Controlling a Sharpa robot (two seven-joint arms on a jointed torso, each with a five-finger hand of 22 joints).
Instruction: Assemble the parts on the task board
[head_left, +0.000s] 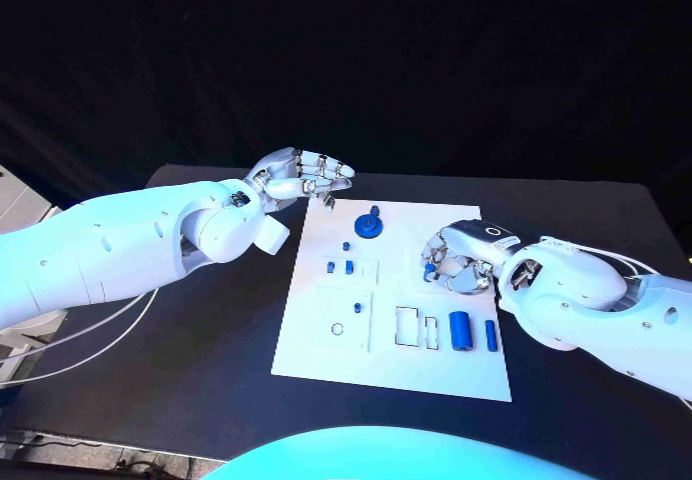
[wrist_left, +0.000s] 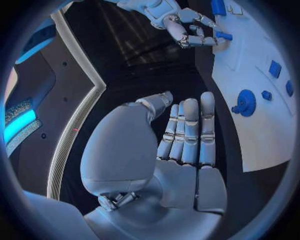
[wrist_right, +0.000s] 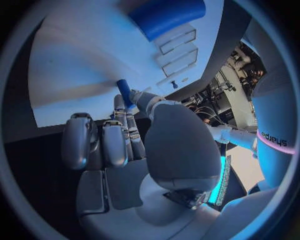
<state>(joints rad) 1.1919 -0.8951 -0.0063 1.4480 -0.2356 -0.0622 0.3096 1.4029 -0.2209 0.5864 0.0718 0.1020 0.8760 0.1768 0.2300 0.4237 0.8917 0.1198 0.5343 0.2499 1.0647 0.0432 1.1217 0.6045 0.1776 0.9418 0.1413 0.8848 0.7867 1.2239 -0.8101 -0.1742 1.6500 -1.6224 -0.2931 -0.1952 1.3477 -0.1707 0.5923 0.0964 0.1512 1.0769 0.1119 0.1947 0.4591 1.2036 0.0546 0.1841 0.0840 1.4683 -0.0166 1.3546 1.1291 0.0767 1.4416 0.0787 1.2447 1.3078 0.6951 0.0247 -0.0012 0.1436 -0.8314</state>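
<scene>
Insertion looks underway: the right hand (head_left: 459, 262) pinches a small blue peg (wrist_right: 124, 91) over the white task board (head_left: 339, 345), needing alignment with its socket, while the left hand (head_left: 306, 176) hovers empty, fingers extended.

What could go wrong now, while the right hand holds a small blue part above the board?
1. The right hand only pinches the thin blue peg at its fingertips; it might slip or tilt before it is placed.
2. The hand hangs over the board close to the large blue cylinder and the slim one; lowering could knock them.
3. The left hand sits near the blue wheel; a careless move may push it.
</scene>
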